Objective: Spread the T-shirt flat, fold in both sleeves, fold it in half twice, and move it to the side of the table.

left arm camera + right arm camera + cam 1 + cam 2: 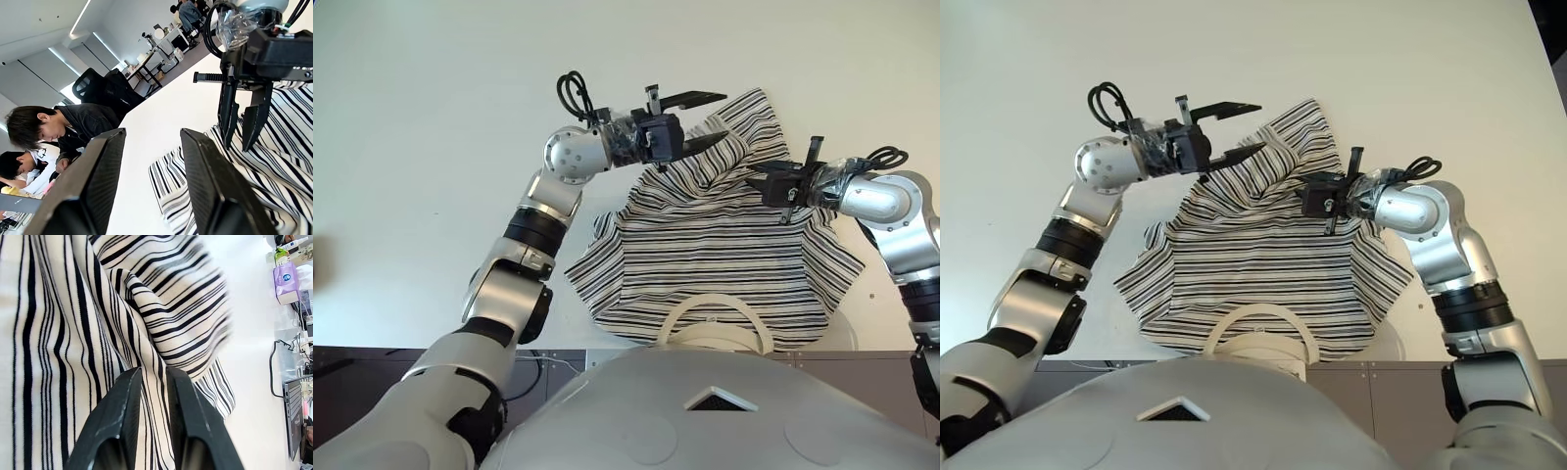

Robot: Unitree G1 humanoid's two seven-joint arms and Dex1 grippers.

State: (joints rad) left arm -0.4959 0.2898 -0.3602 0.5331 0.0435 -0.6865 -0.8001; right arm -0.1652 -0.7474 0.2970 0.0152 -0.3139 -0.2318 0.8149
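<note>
Hidden: the near arc of the cream collar (713, 302) is cut off, and the sleeves are hard to tell apart among the rumples. The far end of the cloth is bunched into a peak, so whatever is folded under it is unseen.

Count: one striped T-shirt (715, 245), lying crumpled on one white table (431, 147) close to its near edge, collar nearest. Two grippers.

Left gripper (724, 116): fingers spread wide and empty, raised over the shirt's far left part.

Right gripper (152, 376): clenched on a raised ridge of striped cloth at the shirt's far right part.
</note>
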